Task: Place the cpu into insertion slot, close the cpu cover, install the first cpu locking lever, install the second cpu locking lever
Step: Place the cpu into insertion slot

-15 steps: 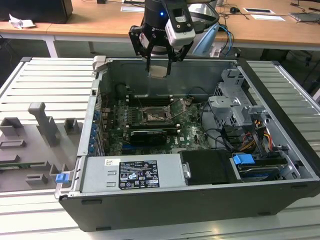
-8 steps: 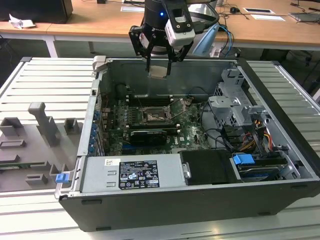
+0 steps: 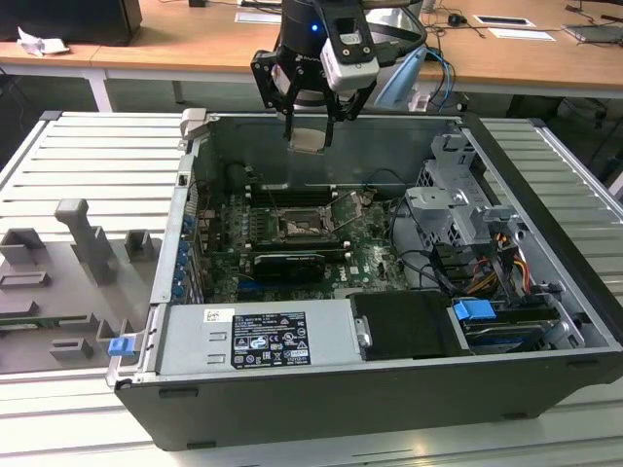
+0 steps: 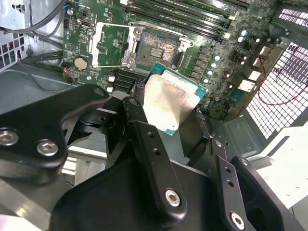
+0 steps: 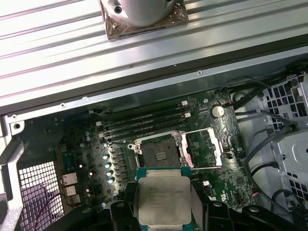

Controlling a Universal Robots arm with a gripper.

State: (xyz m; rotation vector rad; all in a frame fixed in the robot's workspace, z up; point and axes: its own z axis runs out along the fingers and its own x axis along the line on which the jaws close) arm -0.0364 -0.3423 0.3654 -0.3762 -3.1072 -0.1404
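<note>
Grey slatted table (image 3: 97, 156): 1 open computer case (image 3: 341, 420); 1 grey fixture tray (image 3: 58, 321) beside, exterior view's left.

1. Robotics lab or test workshop, set in an office-like room.
2. Work surface is a slatted metal table (image 3: 88, 156) with grey block-shaped fixtures (image 3: 88, 243) set on it.
3. A desktop computer case (image 3: 389, 404) lies open on the table, motherboard (image 3: 219, 238) and wiring (image 3: 506, 268) bare.
4. A robot arm (image 3: 307, 29) hangs over the case; its gripper (image 3: 310, 138) clasps the cpu (image 3: 308, 141).
5. Behind are wooden desks (image 3: 195, 39) with papers (image 3: 513, 21) and cables (image 3: 458, 19).
</note>
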